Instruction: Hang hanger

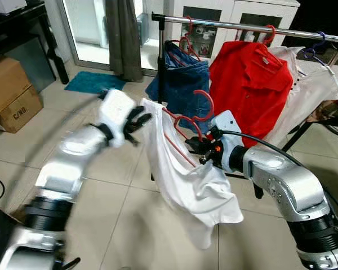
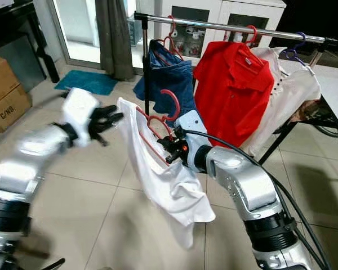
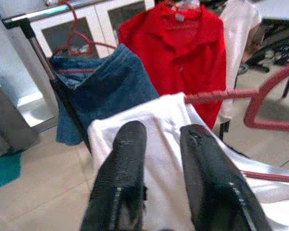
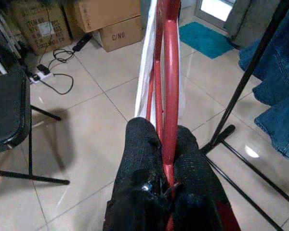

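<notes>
A red hanger (image 1: pixel 194 121) carries a white shirt (image 1: pixel 183 177) that droops toward the floor. My right gripper (image 1: pixel 196 147) is shut on the hanger's red bar (image 4: pixel 171 96), in front of the clothes rail (image 1: pixel 242 25). My left gripper (image 1: pixel 136 122) hovers just left of the shirt's shoulder, its fingers (image 3: pixel 130 159) open with a gap between them, and it holds nothing. The hanger's hook (image 1: pixel 205 104) is below the rail, apart from it.
On the rail hang blue jeans (image 1: pixel 183 76), a red polo shirt (image 1: pixel 250 84) and a white shirt (image 1: pixel 307 90). The rack's black post (image 4: pixel 241 86) and foot stand close by. Cardboard boxes (image 1: pixel 11 93) sit left, a teal mat (image 1: pixel 93 81) behind, a black chair (image 4: pixel 9 110) near.
</notes>
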